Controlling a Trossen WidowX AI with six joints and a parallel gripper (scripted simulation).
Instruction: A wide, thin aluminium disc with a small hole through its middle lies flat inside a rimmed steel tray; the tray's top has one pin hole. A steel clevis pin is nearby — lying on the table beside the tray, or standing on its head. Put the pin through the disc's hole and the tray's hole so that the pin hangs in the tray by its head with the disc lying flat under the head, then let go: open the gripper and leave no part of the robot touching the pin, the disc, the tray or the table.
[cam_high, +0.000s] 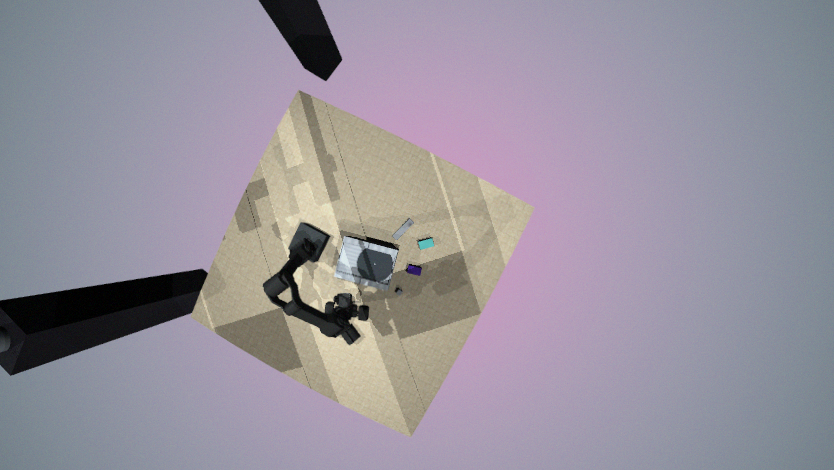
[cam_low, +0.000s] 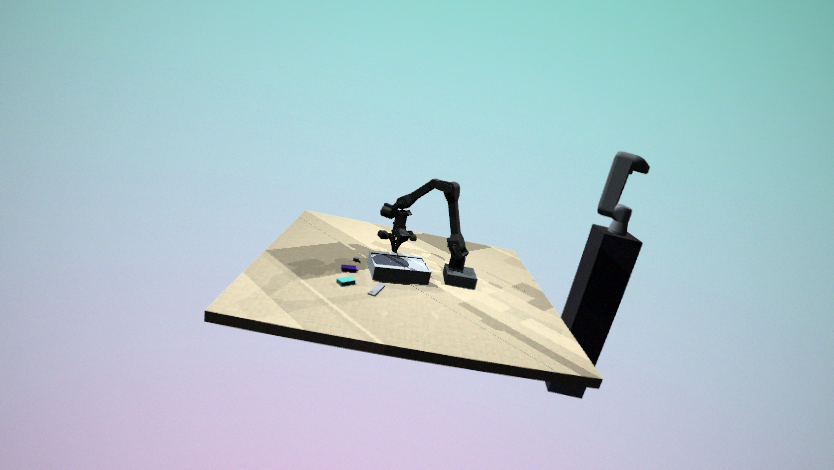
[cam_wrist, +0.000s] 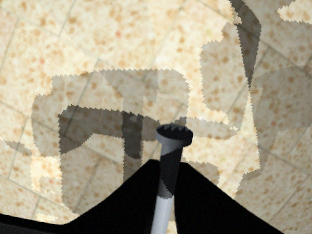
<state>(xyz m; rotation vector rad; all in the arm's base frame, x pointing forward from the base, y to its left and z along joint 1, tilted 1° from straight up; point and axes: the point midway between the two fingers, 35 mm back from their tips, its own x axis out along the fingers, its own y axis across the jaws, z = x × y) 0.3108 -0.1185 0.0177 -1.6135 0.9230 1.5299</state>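
Well, the gripper (cam_high: 345, 310) (cam_low: 395, 251) (cam_wrist: 166, 171) was nearly shut, its fingers pinching the steel pin (cam_wrist: 170, 162) by the shank; in the wrist view the pin's head lay at 12 o'clock, out past the fingertips, with the shank running back between them towards 6 o'clock; seen from the top, the gripper was at about 7 o'clock from the tray (cam_high: 350, 260) (cam_low: 402, 274), and the pin was out of the disc's hole; the dark disc (cam_high: 382, 270) (cam_low: 391, 260) lay inside the tray, towards its 3 o'clock side, and the small hole showed near the disc's middle; the arm's base (cam_high: 319, 234) (cam_low: 470, 282) stood at 10 o'clock from the tray; round the tray on the table (cam_high: 396, 169) (cam_low: 350, 318) lay a flat grey bar (cam_high: 402, 228) (cam_low: 376, 290) between 1 and 2 o'clock, a teal block (cam_high: 426, 243) (cam_low: 346, 281) at 2, a purple block (cam_high: 414, 270) (cam_low: 349, 268) at 3 and a small dark piece (cam_high: 398, 290) (cam_low: 356, 259) at 4 o'clock
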